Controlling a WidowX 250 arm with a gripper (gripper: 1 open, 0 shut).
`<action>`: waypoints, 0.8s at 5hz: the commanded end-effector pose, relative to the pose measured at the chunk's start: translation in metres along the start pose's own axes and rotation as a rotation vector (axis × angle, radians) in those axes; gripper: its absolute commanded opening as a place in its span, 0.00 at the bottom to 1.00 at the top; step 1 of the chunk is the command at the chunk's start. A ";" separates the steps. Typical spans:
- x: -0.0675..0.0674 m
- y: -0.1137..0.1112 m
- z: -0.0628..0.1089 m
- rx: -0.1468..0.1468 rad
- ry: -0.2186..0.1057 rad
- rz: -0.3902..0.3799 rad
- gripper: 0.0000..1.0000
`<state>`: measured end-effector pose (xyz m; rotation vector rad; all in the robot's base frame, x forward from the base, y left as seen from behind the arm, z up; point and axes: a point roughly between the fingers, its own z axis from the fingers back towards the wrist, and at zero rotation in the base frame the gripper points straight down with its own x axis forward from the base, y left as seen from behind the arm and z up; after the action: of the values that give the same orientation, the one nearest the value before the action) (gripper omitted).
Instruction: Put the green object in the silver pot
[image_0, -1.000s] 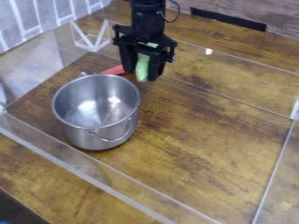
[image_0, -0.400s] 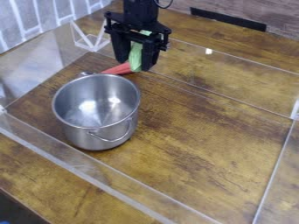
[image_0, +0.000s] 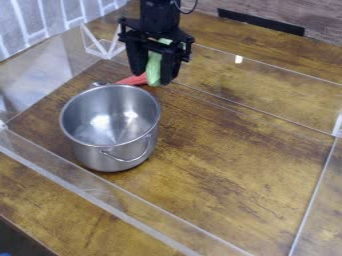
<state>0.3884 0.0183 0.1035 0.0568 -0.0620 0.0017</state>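
Observation:
My black gripper (image_0: 155, 66) hangs straight down over the back of the wooden table, shut on the green object (image_0: 155, 67), a light green oval piece held upright between the fingers. It is lifted off the table, above and behind the silver pot (image_0: 111, 125). That round shiny steel pot stands at the front left with its loop handle toward the camera, and nothing shows inside it.
A flat red item (image_0: 131, 79) lies on the table just below and left of the gripper. Clear plastic walls (image_0: 80, 190) fence the wooden table at the front and left. A white wire rack (image_0: 96, 40) stands at the back left.
The gripper with the green object has shifted up and to the left in the picture, away from the table. The pot and the red item have stayed put.

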 end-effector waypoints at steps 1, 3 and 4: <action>0.002 0.013 0.042 0.005 -0.113 0.033 0.00; 0.000 0.014 0.041 0.003 -0.111 0.042 0.00; -0.001 0.014 0.041 0.001 -0.111 0.047 0.00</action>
<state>0.3842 0.0222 0.0983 0.0521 -0.0481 0.0207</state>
